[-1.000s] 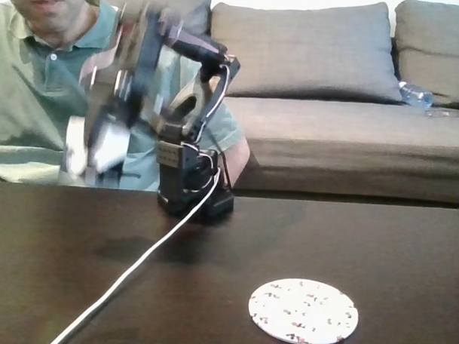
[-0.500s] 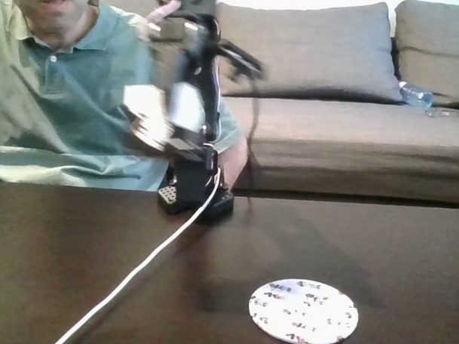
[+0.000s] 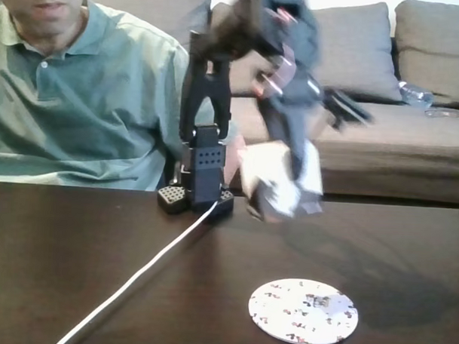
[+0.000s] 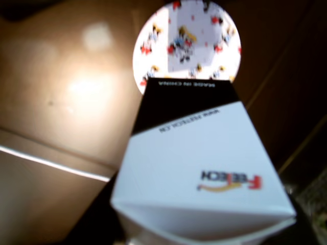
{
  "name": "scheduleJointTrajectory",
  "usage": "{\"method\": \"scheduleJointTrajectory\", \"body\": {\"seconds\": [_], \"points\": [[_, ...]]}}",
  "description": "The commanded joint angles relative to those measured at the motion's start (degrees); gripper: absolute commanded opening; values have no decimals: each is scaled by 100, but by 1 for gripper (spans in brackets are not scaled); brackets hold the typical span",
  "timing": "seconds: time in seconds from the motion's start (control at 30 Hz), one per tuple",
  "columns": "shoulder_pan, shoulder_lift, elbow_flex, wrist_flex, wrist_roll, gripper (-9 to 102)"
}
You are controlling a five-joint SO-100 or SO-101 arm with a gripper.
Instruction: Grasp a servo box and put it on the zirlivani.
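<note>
The gripper (image 3: pixel 278 190) is clamped on the servo box (image 3: pixel 278 185), which hangs in the air in the middle of the fixed view, a bit right of the arm's black base (image 3: pixel 196 193). The box looks blurry there, so the arm seems to be swinging fast.

In the wrist view the servo box (image 4: pixel 199 168) fills the lower middle of the frame. Its white side with a red and yellow logo faces the camera, and its black band with small print points toward the top. Just past that band lies the zirlivani (image 4: pixel 186 43), a round white disc with little red and dark pictures, at the top middle.

In the fixed view the zirlivani (image 3: pixel 303 311) sits flat on the dark table (image 3: pixel 76 250) at the lower middle, below the box and a little to its right. Nothing is on it yet.

What could go wrong? The box is high up. If the pincer lets go now, I think the box would drop, bounce and roll off the disc. If the arm comes down too fast or off to 1 side, the box could land half on the edge and tip over.

There are no bowls or bins here. A white cable (image 3: pixel 135 271) runs across the table toward the lower left.
</note>
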Motion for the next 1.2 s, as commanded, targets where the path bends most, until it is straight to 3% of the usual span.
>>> {"method": "scheduleJointTrajectory", "body": {"seconds": [0.0,0.5,1.17], "points": [[-88,-545,-694,387,26,18],[-422,-2593,-2312,396,193,18],[0,-2909,-2479,396,141,18]]}}
